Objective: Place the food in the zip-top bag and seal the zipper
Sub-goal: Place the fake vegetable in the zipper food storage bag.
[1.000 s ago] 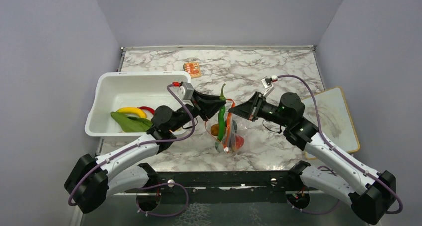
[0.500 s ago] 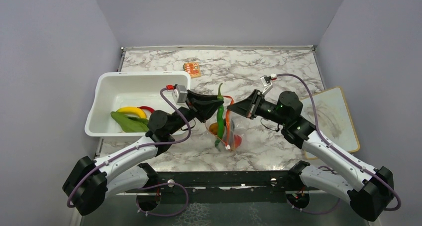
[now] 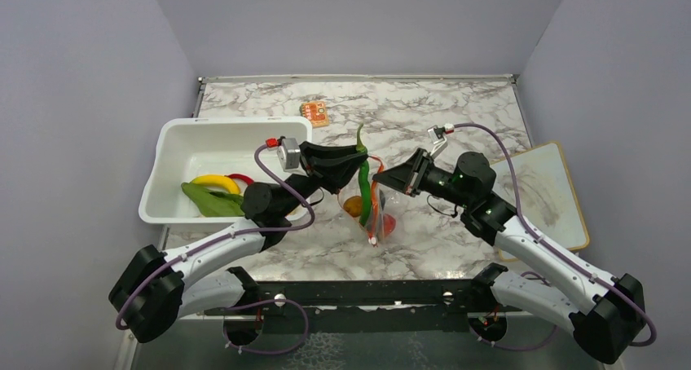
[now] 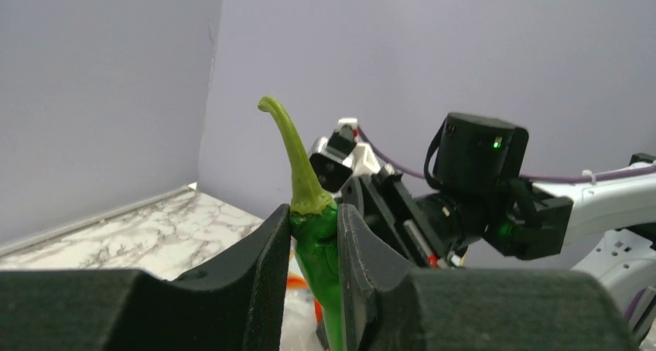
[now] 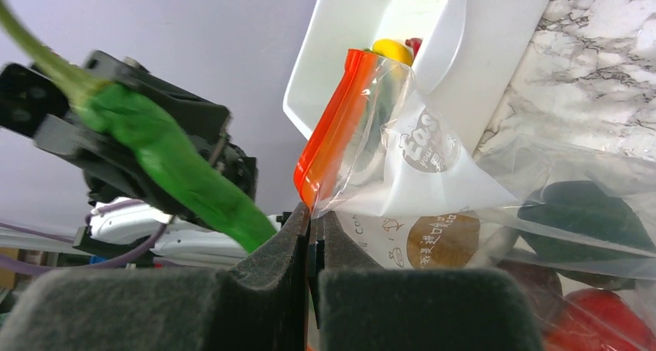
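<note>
Right, I'm in the loading step. My left hand (image 4: 313,213) is clamped on the long green plastic toy chilli (image 4: 319,252) just below its stalk, holding it upright with the tip pointing down at the small clear floppy zip-top bag (image 3: 373,217). My right hand (image 5: 313,216) is pinched together on the bag's mouth edge, partway along the thin orange-red zipper strip (image 5: 334,119). It holds that edge up off the marble-patterned bench (image 3: 456,109), so the mouth gapes towards the chilli. The bag hangs between the two arms. Through the plastic I make out a round red toy tomato (image 3: 388,223) and a brown-orange toy lump (image 3: 353,206). A yellow toy banana (image 3: 213,180) and other pieces lie in the white rectangular plastic tub (image 3: 220,138), so I judge sealing to be some way off.

Next I'd lower the chilli straight through the opening, hold the right hand's pinch firm so the floppy mouth doesn't fold shut, and release only once most of its length is inside.

I can't settle whether the chilli's tip is already inside the mouth or merely beside it. From above it overlaps the bag, and the right wrist view loses it behind the hand itself. A pale speck at the strip's lower end may be the zipper's tab, but it's too small to say. The bag's bottom runs out of the right wrist view.
</note>
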Motion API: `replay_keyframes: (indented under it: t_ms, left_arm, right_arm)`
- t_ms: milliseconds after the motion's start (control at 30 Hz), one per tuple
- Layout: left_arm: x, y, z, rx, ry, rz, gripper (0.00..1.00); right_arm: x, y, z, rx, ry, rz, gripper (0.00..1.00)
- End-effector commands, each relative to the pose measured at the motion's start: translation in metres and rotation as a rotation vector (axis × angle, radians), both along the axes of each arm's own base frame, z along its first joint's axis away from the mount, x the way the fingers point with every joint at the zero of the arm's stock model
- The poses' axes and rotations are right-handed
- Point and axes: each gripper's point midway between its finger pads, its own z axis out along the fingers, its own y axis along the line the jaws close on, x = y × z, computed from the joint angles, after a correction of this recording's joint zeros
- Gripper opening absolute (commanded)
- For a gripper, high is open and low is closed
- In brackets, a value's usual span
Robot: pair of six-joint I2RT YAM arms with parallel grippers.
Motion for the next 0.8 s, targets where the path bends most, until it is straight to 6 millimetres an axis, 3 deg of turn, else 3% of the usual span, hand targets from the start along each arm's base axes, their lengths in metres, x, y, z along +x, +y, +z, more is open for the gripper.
replay_keyframes:
  t_ms: [0,267,467,600,767]
  left_arm:
    - [-0.006,0.007,-0.011,-0.065,-0.029,0.014,0.11]
    - [-0.015,0.0,-0.051,0.007,-0.006,0.008,0.11]
    - [-0.014,0.006,-0.073,0.064,0.057,0.036,0.36]
    - [-0.016,0.009,-0.074,0.102,0.082,0.037,0.5]
    - [-0.017,0.007,-0.075,0.149,0.108,0.026,0.57]
  right_arm:
    - [0.002,-0.001,0.025,0.075,-0.042,-0.022,0.01]
    - [0.012,0.006,0.044,0.137,-0.031,-0.031,0.01]
    - [0.012,0.005,0.041,0.117,-0.044,-0.033,0.01]
    - [0.01,0.004,0.035,0.099,-0.053,-0.027,0.01]
    - [0.007,0.007,0.034,0.078,-0.078,0.004,0.01]
